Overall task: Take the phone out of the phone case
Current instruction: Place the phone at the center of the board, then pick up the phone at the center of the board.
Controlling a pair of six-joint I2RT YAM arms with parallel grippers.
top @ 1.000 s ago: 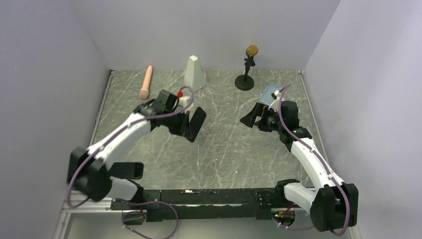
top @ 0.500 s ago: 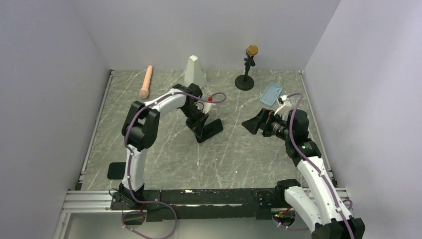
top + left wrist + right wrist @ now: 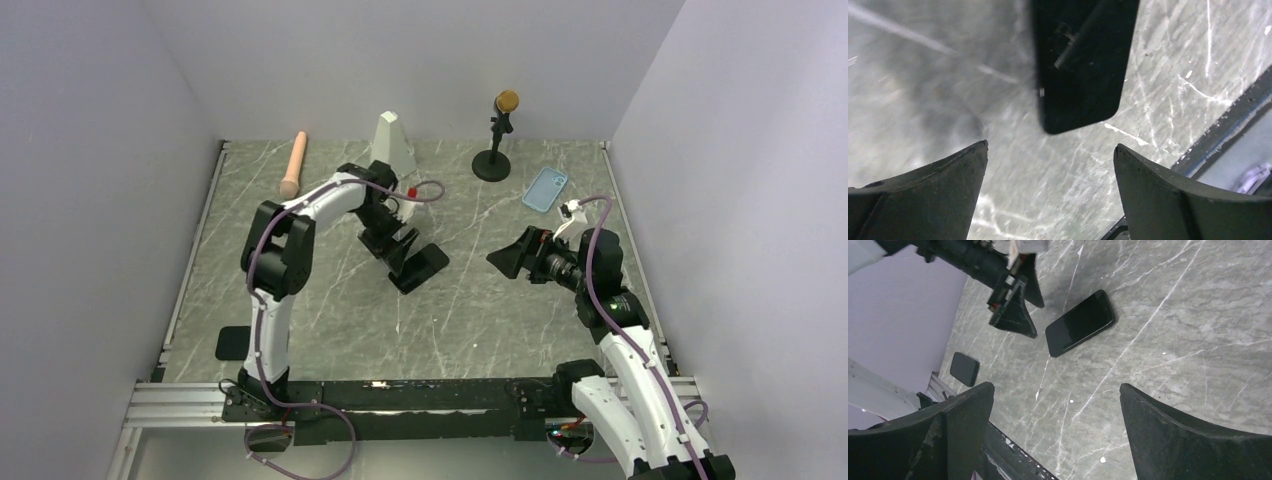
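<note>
The phone case (image 3: 545, 189) lies flat on the bench (image 3: 450, 320) at the far right, near the microphone stand (image 3: 492, 160) and well apart from the left arm but close to the right arm's wrist. From above it reads as a bare light-blue shell with nothing dark inside, so the separation looks done. A black phone (image 3: 420, 268) lies flat mid-bench, just beside the left arm's jaws, which stand wide open above it with nothing between them. The right arm's jaws are likewise spread wide and empty, hovering between phone and case. A second dark phone (image 3: 232, 342) sits by the left edge. The case is probably very light and somewhat flexible, apt to skid on the polished stone if pushed. Pinching across the raised rim on a long side would likely hold best, with gentle pressure so the shell does not buckle. The phone is stiff and glossy (image 3: 1080, 65), likely slippery and scratch-prone, and is best taken by its long edges.
</note>
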